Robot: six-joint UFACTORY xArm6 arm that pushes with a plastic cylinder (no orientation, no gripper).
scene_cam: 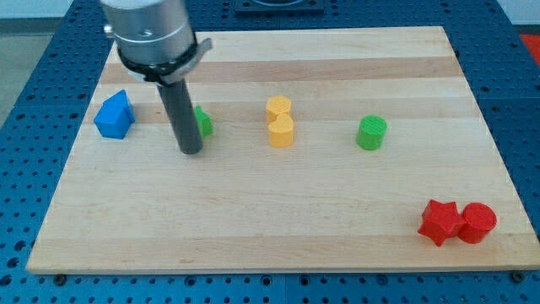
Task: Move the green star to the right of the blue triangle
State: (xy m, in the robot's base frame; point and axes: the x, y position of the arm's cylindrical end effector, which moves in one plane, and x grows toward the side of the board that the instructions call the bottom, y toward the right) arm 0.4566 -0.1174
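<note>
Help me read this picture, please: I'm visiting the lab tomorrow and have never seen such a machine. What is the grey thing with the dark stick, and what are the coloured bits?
The grey cylinder at the view's top is the end of a robot arm. It has no claw and holds nothing: it carries a dark rod whose lower end, my tip, slides over the wooden board and pushes blocks. There is one camera view, looking down on the board at a slant. At the view's left stand two blue blocks. Just right of the rod, partly hidden behind it, is a green block. In the middle sit two yellow blocks, touching. Further right is a green cylinder. At the bottom right are a red star and a red cylinder, side by side.
</note>
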